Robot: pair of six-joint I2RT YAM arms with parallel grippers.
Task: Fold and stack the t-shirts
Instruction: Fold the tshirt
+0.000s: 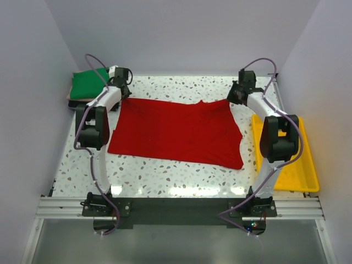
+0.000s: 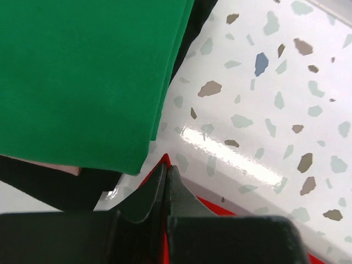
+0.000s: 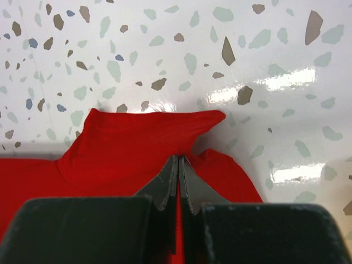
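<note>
The red t-shirt lies spread flat across the middle of the speckled table. My left gripper is shut on its far left corner; a sliver of red cloth shows at the closed tips. My right gripper is shut on the far right corner, pinching a bunched fold of red cloth at the tips. A folded green t-shirt sits at the far left corner, on top of darker folded cloth; it fills the upper left of the left wrist view.
A yellow plastic tray lies along the right edge beside the right arm. White walls close in the table on three sides. The dark base rail runs along the near edge.
</note>
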